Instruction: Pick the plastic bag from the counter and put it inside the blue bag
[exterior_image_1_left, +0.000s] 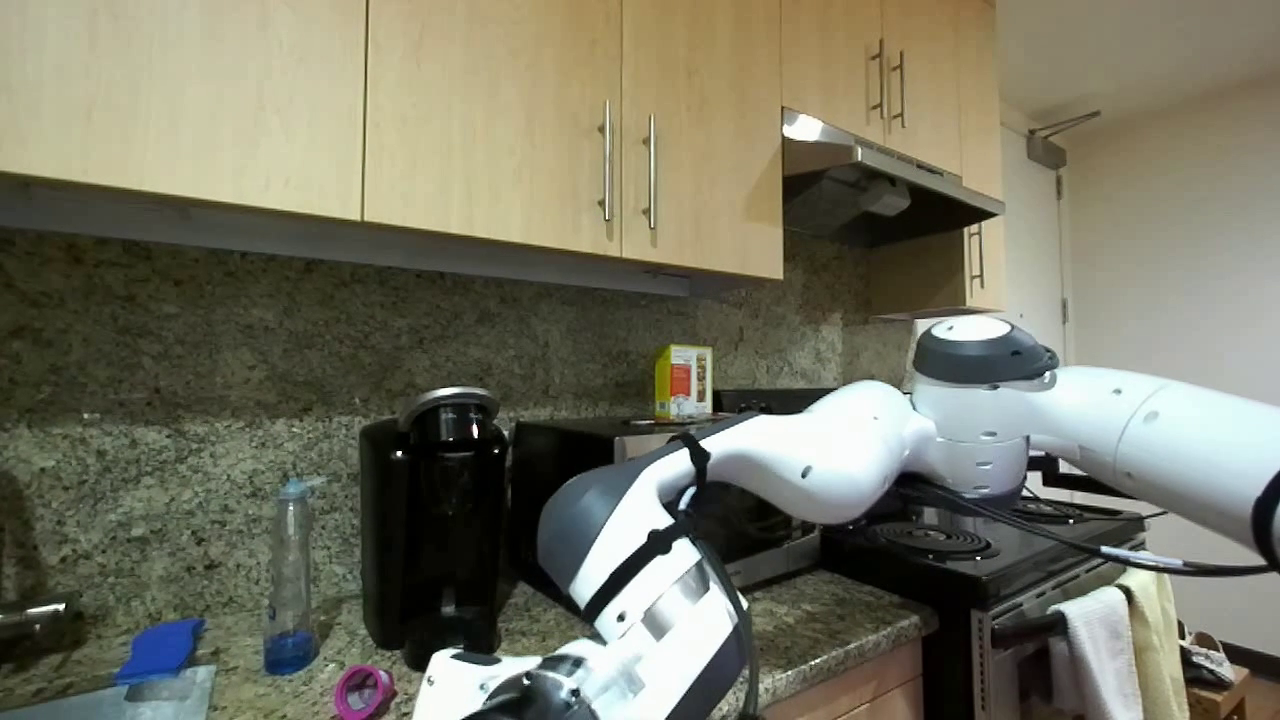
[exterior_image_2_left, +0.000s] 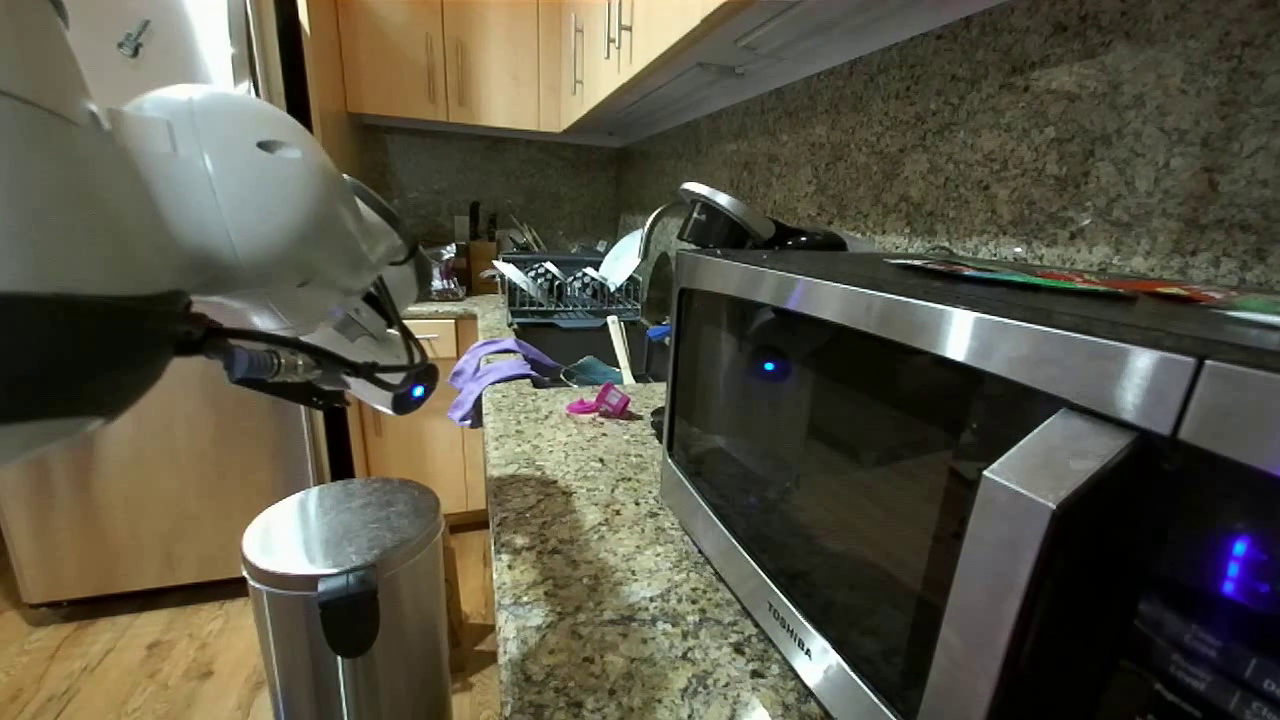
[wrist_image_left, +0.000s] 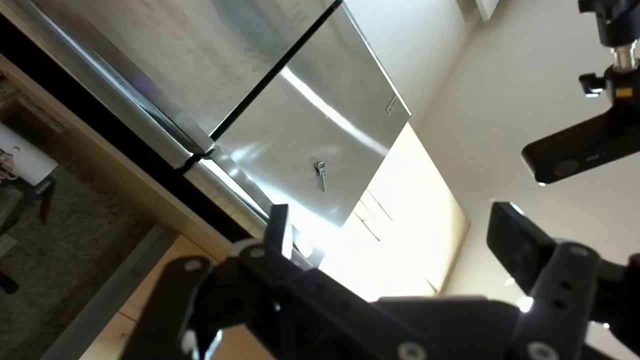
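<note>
Nearest in the wrist view, the empty gripper (wrist_image_left: 391, 232) stands spread wide. I cannot place the plastic bag or its bearing for certain; with the fridge (wrist_image_left: 320, 130) ahead, reaching the counter (exterior_image_2_left: 590, 600) probably means swinging the gripper down.

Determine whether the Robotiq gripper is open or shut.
Open: in the wrist view, the Robotiq gripper has its fingertips wide apart, with a clear gap between them.
</note>
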